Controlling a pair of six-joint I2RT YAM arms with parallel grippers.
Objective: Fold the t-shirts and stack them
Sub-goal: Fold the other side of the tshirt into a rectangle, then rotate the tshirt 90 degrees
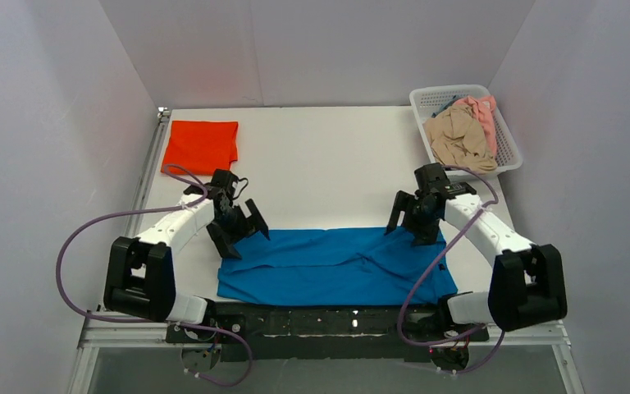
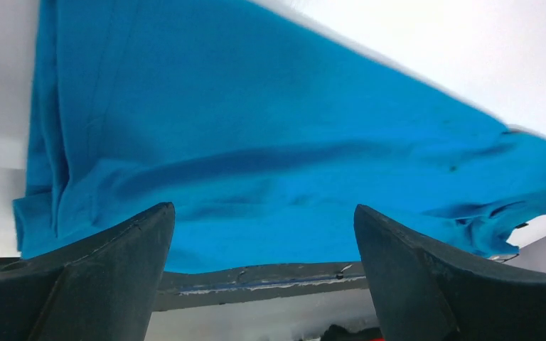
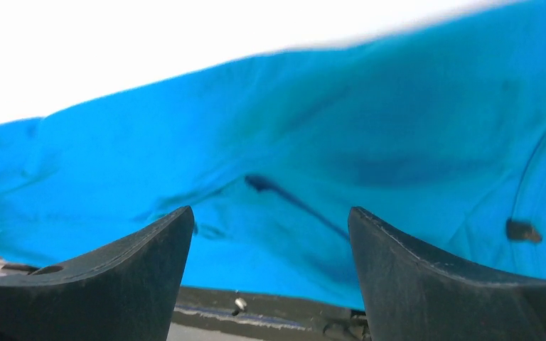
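A bright blue t-shirt (image 1: 336,267) lies folded lengthwise along the near table edge; it fills the left wrist view (image 2: 256,142) and the right wrist view (image 3: 313,156). My left gripper (image 1: 242,230) is open and empty above its far left corner. My right gripper (image 1: 417,222) is open and empty above its far right corner. An orange-red t-shirt (image 1: 201,145) lies folded at the far left. Beige (image 1: 458,138) and pink (image 1: 484,113) t-shirts are bunched in the basket.
A white mesh basket (image 1: 426,100) stands at the far right corner. The white table (image 1: 328,164) is walled on three sides. A dark rail (image 1: 328,320) runs along the near edge.
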